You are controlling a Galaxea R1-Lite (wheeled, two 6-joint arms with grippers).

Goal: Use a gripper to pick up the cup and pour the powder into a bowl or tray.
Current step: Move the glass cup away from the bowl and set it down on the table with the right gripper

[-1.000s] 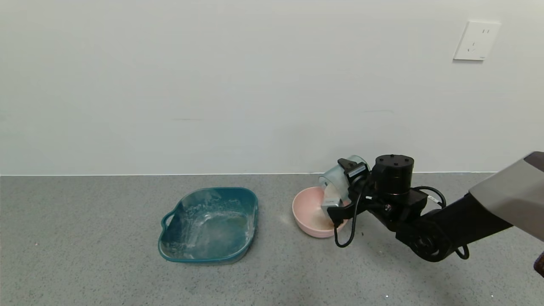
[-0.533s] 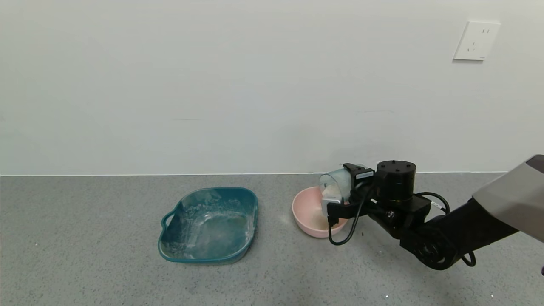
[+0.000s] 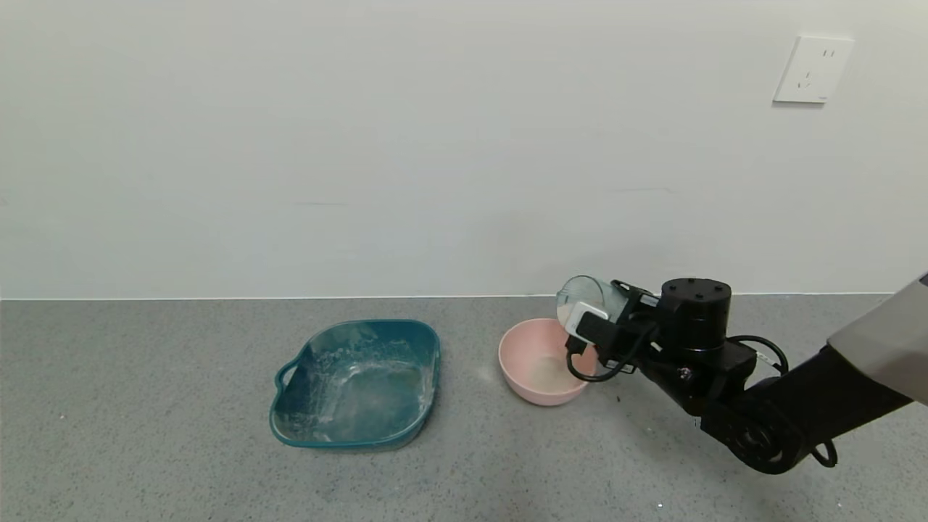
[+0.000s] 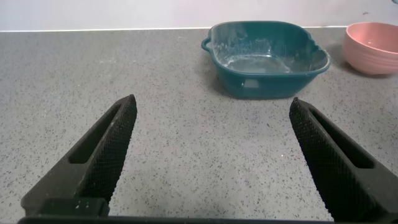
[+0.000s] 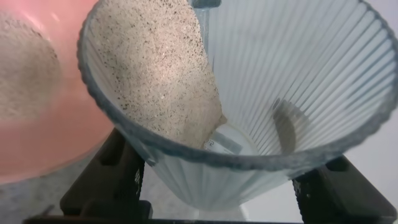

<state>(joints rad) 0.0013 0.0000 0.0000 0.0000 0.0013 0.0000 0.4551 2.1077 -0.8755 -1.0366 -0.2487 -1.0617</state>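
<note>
My right gripper [image 3: 607,313] is shut on the pale blue-green ribbed cup [image 3: 583,299], holding it tipped on its side just above the right rim of the pink bowl [image 3: 523,362], mouth facing left. In the right wrist view the cup [image 5: 298,93] fills the frame with off-white powder [image 5: 149,68] lying along its wall near the mouth, and more powder [image 5: 25,74] in the pink bowl [image 5: 56,155] beyond. My left gripper [image 4: 214,165] is open and empty over bare counter, out of the head view.
A teal squarish tray [image 3: 357,384] with powder residue sits left of the bowl, also in the left wrist view [image 4: 267,57]. The grey speckled counter meets a white wall behind. A wall socket [image 3: 812,69] is at upper right.
The right gripper has moved right and back a little, and the cup has rotated from mouth-down over the bowl towards level, now at the bowl's right rim.
</note>
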